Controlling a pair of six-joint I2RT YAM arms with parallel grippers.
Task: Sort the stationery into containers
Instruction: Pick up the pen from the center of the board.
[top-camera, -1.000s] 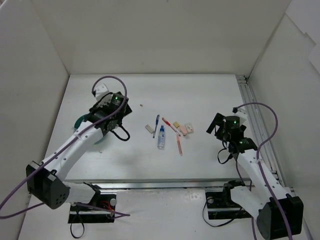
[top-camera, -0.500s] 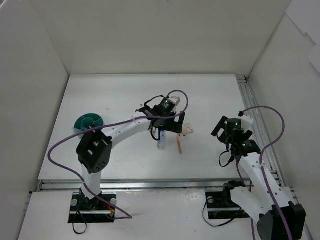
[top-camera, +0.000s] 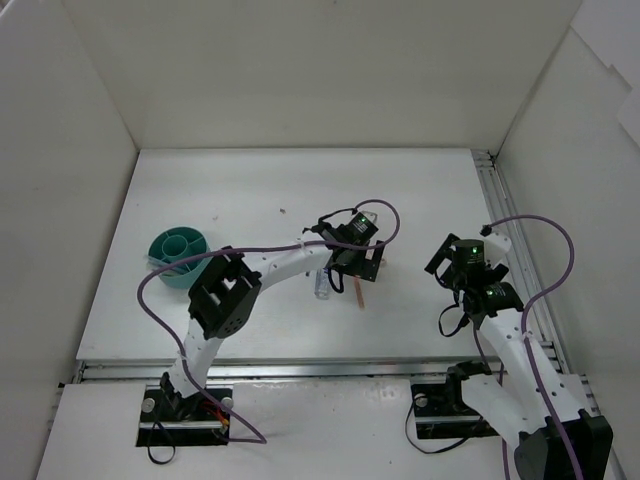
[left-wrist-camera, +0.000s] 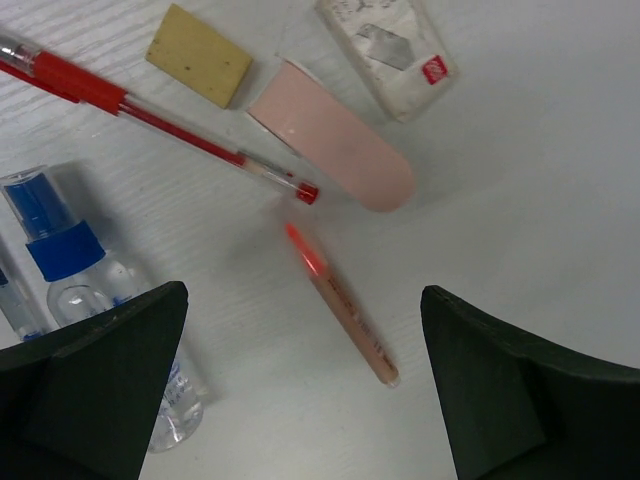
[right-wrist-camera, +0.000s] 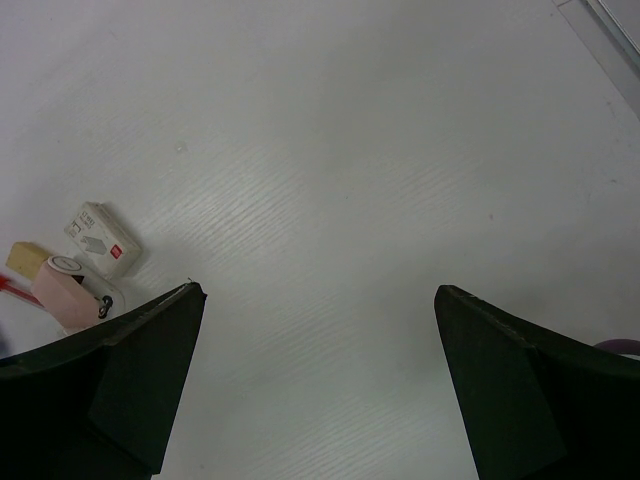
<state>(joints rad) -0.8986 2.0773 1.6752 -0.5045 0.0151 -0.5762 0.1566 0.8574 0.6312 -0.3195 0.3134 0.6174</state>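
Note:
The stationery lies at the table's middle. In the left wrist view I see a pink pencil (left-wrist-camera: 345, 305), a red pen (left-wrist-camera: 150, 120), a tan eraser (left-wrist-camera: 198, 55), a pink eraser (left-wrist-camera: 335, 150), a white eraser (left-wrist-camera: 385, 45) and a blue-capped clear tube (left-wrist-camera: 90, 290). My left gripper (left-wrist-camera: 303, 340) is open and empty just above them, its fingers either side of the pencil (top-camera: 358, 293). From above the left gripper (top-camera: 357, 268) hides most items. The teal bowl (top-camera: 178, 257), with a smaller cylinder inside, stands far left. My right gripper (top-camera: 447, 262) is open and empty over bare table (right-wrist-camera: 320, 300).
White walls close in the table on the left, back and right. A metal rail (top-camera: 500, 220) runs along the right edge. The right wrist view shows the white eraser (right-wrist-camera: 100, 240) and pink eraser (right-wrist-camera: 65, 280) at its left edge.
My left arm has swung from over the teal bowl rightward to the stationery and come down over the pencil. The bowl now shows in full. The right arm has shifted slightly.

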